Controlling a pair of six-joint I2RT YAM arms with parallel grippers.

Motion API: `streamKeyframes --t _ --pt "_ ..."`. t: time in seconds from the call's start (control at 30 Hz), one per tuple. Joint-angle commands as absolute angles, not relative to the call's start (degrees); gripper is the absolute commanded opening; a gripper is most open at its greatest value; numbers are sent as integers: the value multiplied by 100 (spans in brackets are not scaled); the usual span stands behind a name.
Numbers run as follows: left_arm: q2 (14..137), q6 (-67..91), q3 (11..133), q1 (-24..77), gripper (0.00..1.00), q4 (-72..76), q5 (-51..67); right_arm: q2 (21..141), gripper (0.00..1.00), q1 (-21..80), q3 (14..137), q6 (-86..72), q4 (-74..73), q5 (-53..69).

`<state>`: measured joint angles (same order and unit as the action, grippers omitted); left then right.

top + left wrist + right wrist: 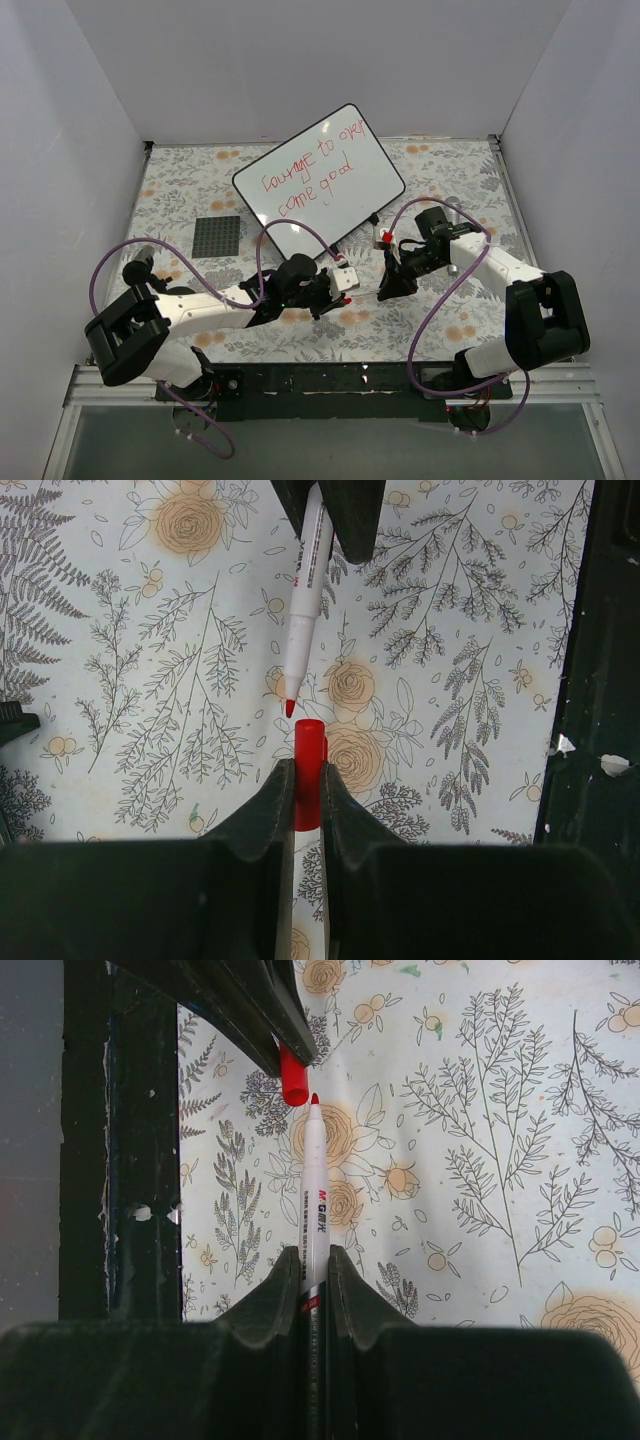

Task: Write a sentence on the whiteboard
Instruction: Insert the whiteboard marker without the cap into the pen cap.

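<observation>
The whiteboard [320,180] lies tilted at the back middle of the table. The sentence [312,172] is on it in red, two slanted lines reading about "courage to over / come good". My left gripper [346,284] is shut on a red marker cap [308,770]. My right gripper [385,290] is shut on a white marker [316,1195] with its red tip bare. In the left wrist view the marker [305,600] points its tip at the cap's open end, a small gap apart. In the right wrist view the cap [292,1078] sits just left of the tip.
A dark grey square pad [216,236] lies left of the whiteboard. The table has a floral cloth [180,190]. A black base rail [330,378] runs along the near edge. White walls stand on three sides.
</observation>
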<state>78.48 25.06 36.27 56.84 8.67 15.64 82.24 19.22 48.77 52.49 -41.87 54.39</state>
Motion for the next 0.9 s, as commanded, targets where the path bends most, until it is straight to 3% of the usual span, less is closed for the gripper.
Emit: streamKeyframes --t 0.0,0.87 --pt "7857 2461 3815 5704 0 975 1529 8271 1 1977 5027 5273 -4192 5607" --pt "8516 2092 4587 5695 0 730 2189 8429 1 2189 5080 5423 -4324 5626"
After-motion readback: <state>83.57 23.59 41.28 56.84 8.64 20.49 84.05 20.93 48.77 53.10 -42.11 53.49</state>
